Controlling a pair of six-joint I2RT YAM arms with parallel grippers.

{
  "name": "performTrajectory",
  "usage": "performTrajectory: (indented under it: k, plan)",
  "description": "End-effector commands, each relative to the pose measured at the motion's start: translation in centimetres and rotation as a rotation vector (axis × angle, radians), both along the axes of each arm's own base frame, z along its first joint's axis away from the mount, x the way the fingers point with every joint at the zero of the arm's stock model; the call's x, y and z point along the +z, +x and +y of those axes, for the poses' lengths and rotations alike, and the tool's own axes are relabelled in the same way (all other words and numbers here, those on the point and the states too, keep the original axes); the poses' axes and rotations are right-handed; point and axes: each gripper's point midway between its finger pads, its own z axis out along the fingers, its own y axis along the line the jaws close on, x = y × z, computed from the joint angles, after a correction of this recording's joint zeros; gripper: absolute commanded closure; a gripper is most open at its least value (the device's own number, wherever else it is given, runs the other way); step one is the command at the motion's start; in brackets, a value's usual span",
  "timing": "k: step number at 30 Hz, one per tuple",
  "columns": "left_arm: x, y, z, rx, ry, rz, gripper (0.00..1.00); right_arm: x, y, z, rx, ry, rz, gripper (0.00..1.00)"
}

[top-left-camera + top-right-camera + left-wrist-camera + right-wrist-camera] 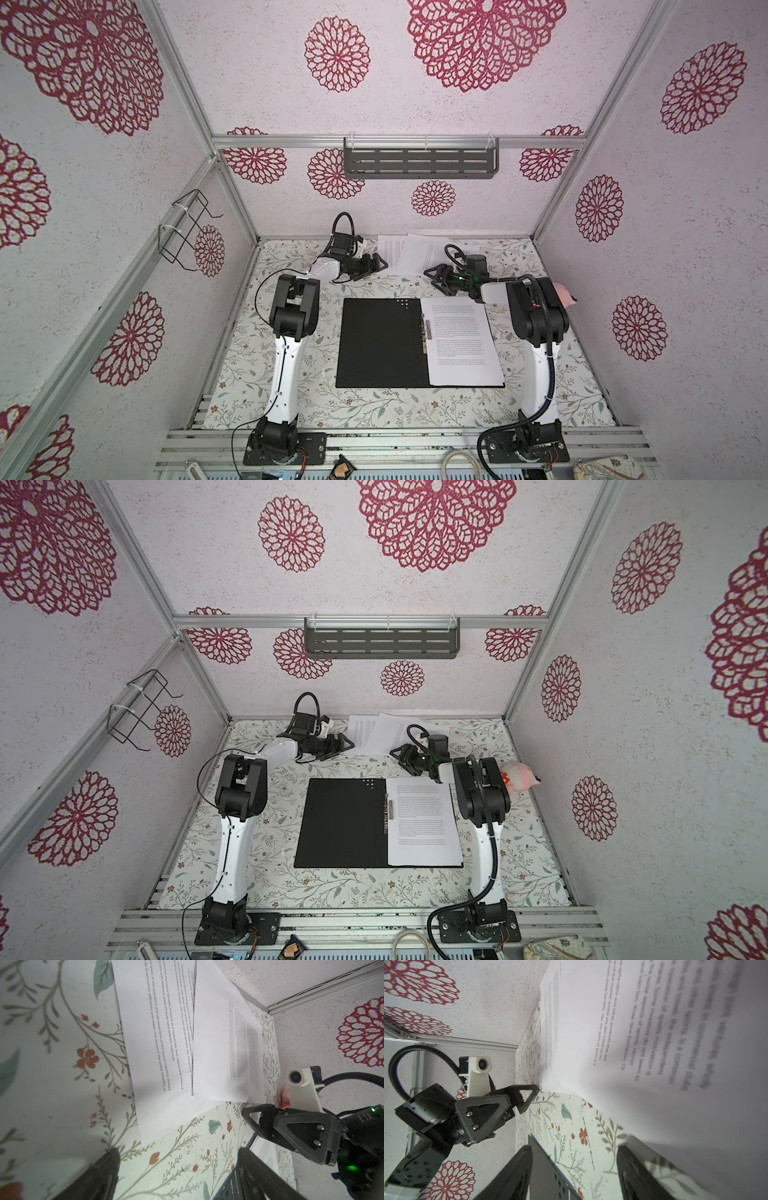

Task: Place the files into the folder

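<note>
The folder (pixel 380 345) lies open on the flowery table (pixel 374 407), black side up. One printed sheet (pixel 463 340) rests on its right half (just beside the metal clip (pixel 426 330)). The other files (pixel 399 251) lie in a loose pile behind the folder. The left gripper (pixel 379 264) and the right gripper (pixel 432 279) hang behind the folder too. Both have their jaws apart and hold nothing.

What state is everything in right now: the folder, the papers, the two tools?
Folder: open flat, black inside up.
Filed sheet: lying on the folder's right half.
Loose sheets: overlapping beyond the folder, not yet filed.
Left tool: open, empty.
Right tool: open, empty.
</note>
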Motion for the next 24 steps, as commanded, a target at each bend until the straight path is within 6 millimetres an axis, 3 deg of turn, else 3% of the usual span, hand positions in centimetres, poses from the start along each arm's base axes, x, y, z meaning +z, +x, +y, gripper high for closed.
performTrajectory:
  k: [1,4,14,18,24]
  plan:
    - [-3.4,-3.8,-0.5,-0.01,0.038,0.175,0.08,3.6,1.3,-3.0,-0.032,-0.201,-0.076,0.33]
    - [-1.9,-3.9,-1.0,-0.02,0.036,0.15,0.08,2.7,1.9,-4.4,-0.052,-0.316,-0.045,0.32]
    - [1.3,-5.4,-3.4,-0.077,0.091,0.088,0.08,-0.1,3.2,-5.9,-0.045,-0.452,0.005,0.33]
    - [2.2,-5.8,-4.3,-0.102,0.141,0.053,0.08,-1.5,2.3,-7.3,-0.045,-0.464,0.056,0.33]
    - [3.9,-4.9,-6.1,-0.125,0.192,-0.025,0.08,-3.2,-0.6,-10.0,0.016,-0.504,0.119,0.34]
